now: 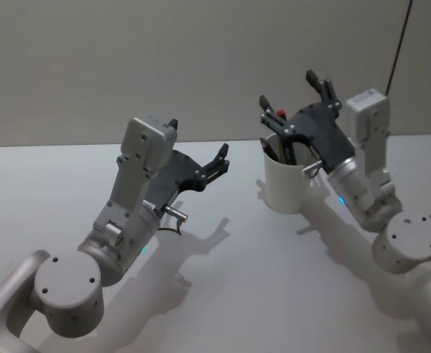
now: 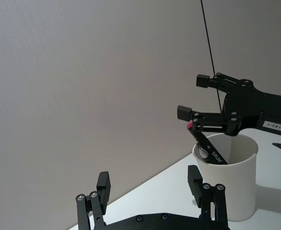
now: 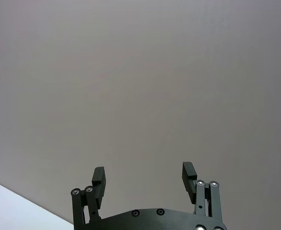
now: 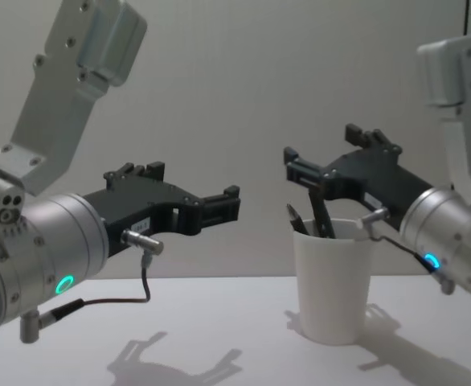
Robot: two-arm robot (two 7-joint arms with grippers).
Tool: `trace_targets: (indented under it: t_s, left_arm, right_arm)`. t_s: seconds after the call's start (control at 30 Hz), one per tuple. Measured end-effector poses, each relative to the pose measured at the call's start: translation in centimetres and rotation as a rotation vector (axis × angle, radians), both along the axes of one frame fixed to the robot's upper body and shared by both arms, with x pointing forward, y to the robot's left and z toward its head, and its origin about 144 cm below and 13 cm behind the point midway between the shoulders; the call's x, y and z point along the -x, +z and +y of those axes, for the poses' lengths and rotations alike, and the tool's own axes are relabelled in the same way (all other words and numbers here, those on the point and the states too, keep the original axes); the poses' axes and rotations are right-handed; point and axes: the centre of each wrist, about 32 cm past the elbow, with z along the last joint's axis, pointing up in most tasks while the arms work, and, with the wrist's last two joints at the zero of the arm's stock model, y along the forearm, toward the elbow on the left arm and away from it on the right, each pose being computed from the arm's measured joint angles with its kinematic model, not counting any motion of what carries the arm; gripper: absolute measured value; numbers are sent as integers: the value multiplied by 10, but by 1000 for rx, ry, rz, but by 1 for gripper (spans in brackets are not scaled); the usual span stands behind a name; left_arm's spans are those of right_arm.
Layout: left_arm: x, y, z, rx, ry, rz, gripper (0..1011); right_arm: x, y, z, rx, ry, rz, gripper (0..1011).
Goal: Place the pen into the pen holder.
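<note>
Pen holder (image 1: 287,187): white cup upright on table (image 1: 223,294), black pen (image 2: 208,149) leaning inside. Right gripper (image 1: 295,95): above the rim, fingers apart, empty. Left gripper (image 1: 199,151): raised to the cup's left, fingers apart.

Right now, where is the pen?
The pen stands inside the pen holder, right of centre in the head view, just under the open right gripper.

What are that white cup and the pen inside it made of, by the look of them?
The pen holder looks like matte white paper: thin wall, rolled rim, no gloss. The pen leaning inside seems black plastic, slightly shiny, with white printed lettering and a red end; its lower part is hidden.
</note>
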Motion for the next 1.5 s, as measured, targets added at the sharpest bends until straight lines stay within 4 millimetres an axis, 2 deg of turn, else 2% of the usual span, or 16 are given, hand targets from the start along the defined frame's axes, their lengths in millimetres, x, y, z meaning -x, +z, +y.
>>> trace_targets:
  t_s: [0.67,1.17,1.5]
  left_arm:
    - [0,0,0,0,0,0,1001]
    - [0,0,0,0,0,0,1001]
    - [0,0,0,0,0,0,1001]
  right_arm:
    - [47,17,-32,-130,-109,135,1001]
    - [62,17,-41,-131,-126,171,1001]
    - [91,19,-56,-120,-142,241,1002]
